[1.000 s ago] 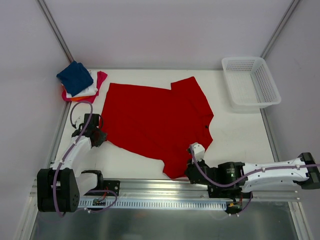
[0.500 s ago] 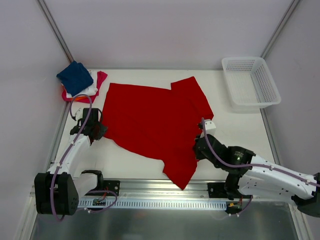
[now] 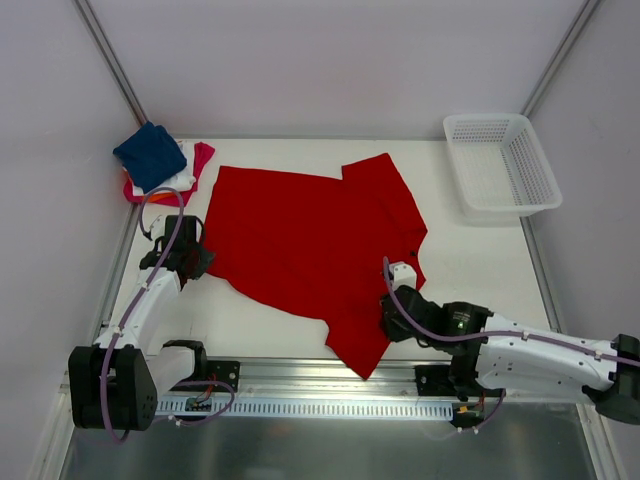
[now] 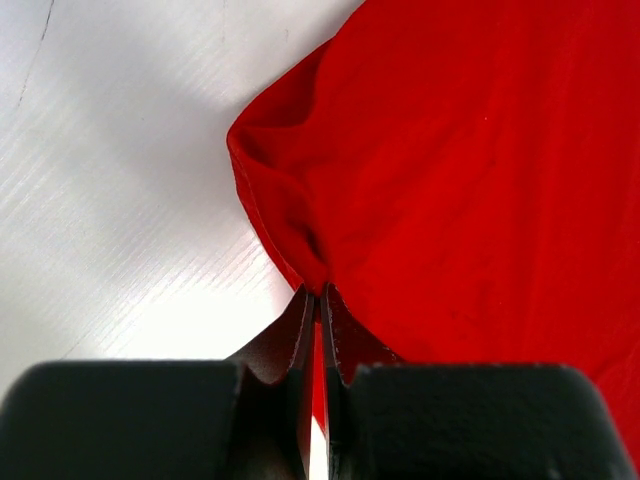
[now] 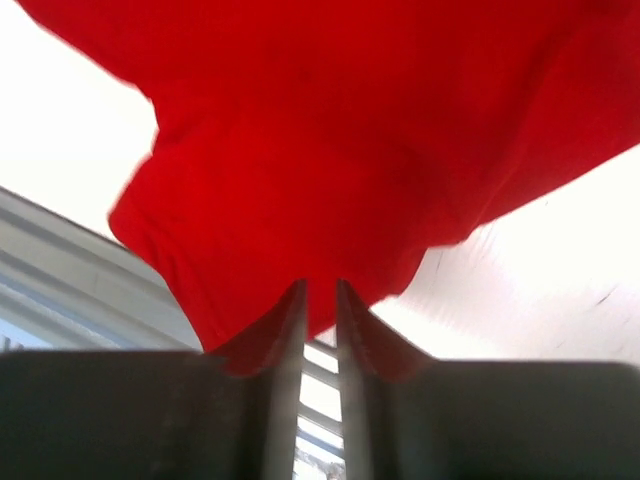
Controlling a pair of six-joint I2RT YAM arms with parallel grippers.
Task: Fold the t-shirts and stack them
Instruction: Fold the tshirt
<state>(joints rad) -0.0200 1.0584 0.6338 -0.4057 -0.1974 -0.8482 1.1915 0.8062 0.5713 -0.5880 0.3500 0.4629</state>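
so the red t-shirt (image 3: 310, 240) is lying spread out on the table (image 3: 470, 260) and only the left gripper has a bit of it. left gripper (image 4: 317, 297) fingers are squeezed together on a bunched edge fold, cloth fanning out ahead of the tips. right gripper (image 5: 320, 292) is nearly closed, empty and opening above the cloth. folded tees stack (image 3: 158, 165) sits beyond the left fingers, basket (image 3: 500, 165) well beyond the right ones

A white plastic mesh basket (image 3: 500, 165) sits open side up at the two o'clock corner of the white table (image 3: 480, 255), close to its three o'clock edge. A slotted metal rail (image 3: 330, 407) spans the six o'clock edge. Grey frame posts rise from the eleven o'clock (image 3: 112, 60) and one o'clock (image 3: 566, 50) corners, against pale walls (image 3: 320, 60).
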